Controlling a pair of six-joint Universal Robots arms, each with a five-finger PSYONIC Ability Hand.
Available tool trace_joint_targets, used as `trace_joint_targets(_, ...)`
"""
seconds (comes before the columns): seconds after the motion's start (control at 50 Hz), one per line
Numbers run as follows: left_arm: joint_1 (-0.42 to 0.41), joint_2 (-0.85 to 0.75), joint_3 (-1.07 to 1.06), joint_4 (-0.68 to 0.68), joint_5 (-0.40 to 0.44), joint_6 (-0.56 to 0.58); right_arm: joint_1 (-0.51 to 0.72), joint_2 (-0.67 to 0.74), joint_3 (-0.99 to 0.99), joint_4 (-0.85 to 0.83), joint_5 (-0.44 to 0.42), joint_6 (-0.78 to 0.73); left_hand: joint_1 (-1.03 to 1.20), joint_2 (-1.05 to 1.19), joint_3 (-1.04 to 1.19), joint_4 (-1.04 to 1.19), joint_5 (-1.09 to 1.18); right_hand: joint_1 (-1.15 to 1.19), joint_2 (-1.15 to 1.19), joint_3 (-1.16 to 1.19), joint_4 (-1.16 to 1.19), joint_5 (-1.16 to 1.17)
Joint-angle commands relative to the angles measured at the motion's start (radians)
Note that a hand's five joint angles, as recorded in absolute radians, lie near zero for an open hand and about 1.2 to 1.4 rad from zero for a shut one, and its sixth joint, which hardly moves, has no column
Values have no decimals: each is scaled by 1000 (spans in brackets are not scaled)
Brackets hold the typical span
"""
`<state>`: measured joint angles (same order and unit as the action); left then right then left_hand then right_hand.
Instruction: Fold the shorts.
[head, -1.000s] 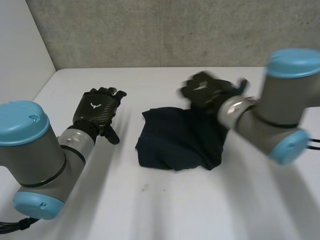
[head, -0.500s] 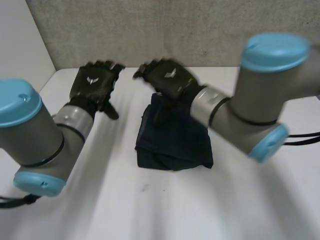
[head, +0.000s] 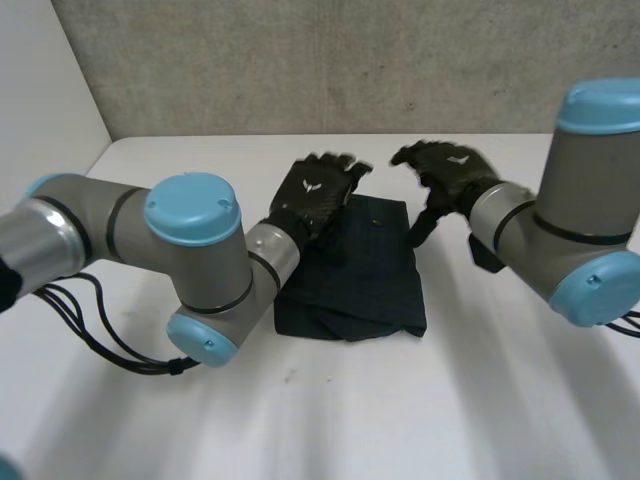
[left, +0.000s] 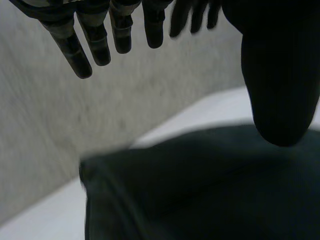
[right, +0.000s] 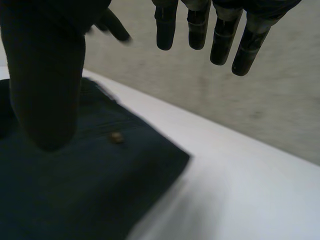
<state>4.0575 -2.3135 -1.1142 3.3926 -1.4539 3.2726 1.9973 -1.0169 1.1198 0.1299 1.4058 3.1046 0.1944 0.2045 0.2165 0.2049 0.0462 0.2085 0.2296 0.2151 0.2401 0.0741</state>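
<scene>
The dark navy shorts (head: 355, 270) lie folded into a rough rectangle in the middle of the white table (head: 300, 420). My left hand (head: 315, 195) hovers over their far left corner, open with straight fingers (left: 100, 40) and the thumb (left: 280, 75) apart; the cloth (left: 200, 190) lies below the palm. My right hand (head: 450, 175) is beside the far right corner, off the cloth and open, fingers (right: 222, 35) spread. Beneath its thumb (right: 45, 75) the shorts (right: 75, 190) show a small button (right: 117, 137).
A grey wall (head: 330, 60) runs along the table's far edge, close behind both hands. Bare white table (right: 240, 190) lies to the right of the shorts and in front of them. My left arm (head: 190, 260) reaches across the table's left half.
The right hand let go of the shorts and drew back right, off the cloth. The left arm swung right until its hand was over the shorts' far left corner. The shorts lie narrower and flatter.
</scene>
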Motion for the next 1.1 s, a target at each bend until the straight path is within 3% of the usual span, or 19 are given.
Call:
trace_joint_targets(0.02,55,-86,54,-160,-118,38,12,162,-99,16,-146,-1,40,30,18,29,13,-34,-55,-41,-66,-74)
trace_joint_targets(0.12,61,-81,19,-202,-206,195,12,261,-152,40,-133,-35,31,21,9,20,5,-34,-55,-41,-66,-74)
trace_joint_targets(0.2,57,-81,-24,-200,-218,269,20,336,-193,66,-85,-79,28,18,6,17,2,-34,-55,-41,-66,-74)
trace_joint_targets(0.3,64,-81,-26,-205,-221,291,23,382,-227,100,-21,-181,25,15,3,14,-1,-34,-55,-41,-66,-74)
trace_joint_targets(0.4,54,-76,-30,-207,-217,286,28,357,-224,105,-21,-231,16,6,-6,6,-10,-34,-55,-41,-66,-74)
trace_joint_targets(0.5,35,-11,-27,-207,-210,272,28,302,-218,105,-19,-239,-1,-11,-24,-12,-28,-34,-55,-41,-66,-74)
trace_joint_targets(0.66,47,250,-36,-210,-207,188,21,52,-172,36,11,-219,-10,-20,-32,-21,-37,-34,-55,-41,-66,-74)
trace_joint_targets(0.76,104,434,-52,-246,-198,119,17,-148,-106,-56,206,-153,-4,-14,-27,-15,-31,-34,-55,-41,-66,-74)
trace_joint_targets(0.84,191,542,-55,-343,-197,70,6,-247,-62,-58,294,-133,25,15,3,14,-1,-34,-55,-41,-66,-74)
trace_joint_targets(0.94,274,620,-58,-524,-191,22,-26,-308,5,-10,297,-133,25,15,3,14,-1,-34,-55,-41,-66,-74)
trace_joint_targets(1.1,316,668,-85,-556,-169,21,-51,-327,-14,30,245,-132,-1,-11,-24,-12,-28,-34,-55,-41,-66,-74)
